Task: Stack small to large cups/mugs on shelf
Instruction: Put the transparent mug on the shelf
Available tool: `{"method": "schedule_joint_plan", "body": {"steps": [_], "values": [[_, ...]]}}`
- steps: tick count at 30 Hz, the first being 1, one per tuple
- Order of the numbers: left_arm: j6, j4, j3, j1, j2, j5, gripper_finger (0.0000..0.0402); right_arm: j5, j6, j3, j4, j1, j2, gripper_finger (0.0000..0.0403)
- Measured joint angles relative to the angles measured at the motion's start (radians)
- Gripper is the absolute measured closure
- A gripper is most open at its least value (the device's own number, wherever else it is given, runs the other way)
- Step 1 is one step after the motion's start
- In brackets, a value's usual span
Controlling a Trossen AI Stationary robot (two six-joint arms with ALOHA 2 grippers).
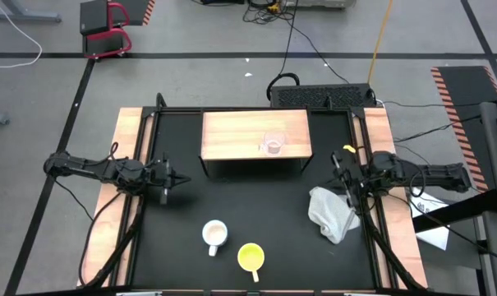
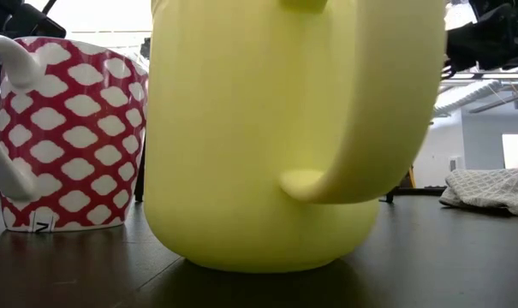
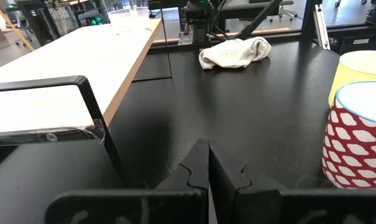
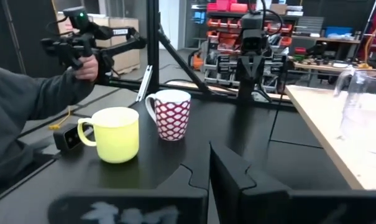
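1. The left gripper (image 1: 182, 178) is closed, fingertips pressed together, and holds nothing. It hangs over the black tabletop (image 1: 256, 205) just off the wooden shelf's (image 1: 256, 136) left front corner, well apart from all three cups.
2. The right gripper (image 1: 336, 164) is likewise closed and empty, near the shelf's right front corner, with the white cloth (image 1: 330, 212) crumpled just in front of it.
3. Both arms reach in level from the table's side boards, fingers pointing inward toward each other.
4. The small clear glass cup (image 1: 273, 143) stands upright on the shelf top, right of its middle.
5. The white mug with red pattern (image 1: 214, 235) and the yellow mug (image 1: 250, 257) stand side by side on the tabletop, well in front of the shelf, the yellow one nearer the front edge.
6. The low view is almost filled by the yellow mug's wall and handle, and it also shows the patterned mug's red lattice up close.
7. The right wrist view alone shows a person's sleeve and hand (image 4: 85, 65) at a control rig beyond the table.
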Motion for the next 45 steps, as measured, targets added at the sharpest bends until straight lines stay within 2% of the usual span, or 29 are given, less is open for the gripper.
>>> {"method": "schedule_joint_plan", "body": {"steps": [6,13,27,45], "values": [[-0.001,0.0,0.0,0.0,0.0,0.0,0.0398,0.009,0.008,-0.021,-0.001,0.011,0.0,0.0403],[-0.003,0.0,0.0,0.0,0.0,0.0,0.0398,0.114,0.027,-0.06,0.029,0.011,0.0,0.0403],[-0.004,0.0,0.0,0.0,0.0,0.0,0.0398,0.105,0.015,-0.16,0.154,0.011,-0.002,0.0403],[-0.038,0.013,0.0,0.0,0.0,0.0,0.0398,0.104,0.039,-0.165,0.153,0.011,-0.005,0.0403]]}}
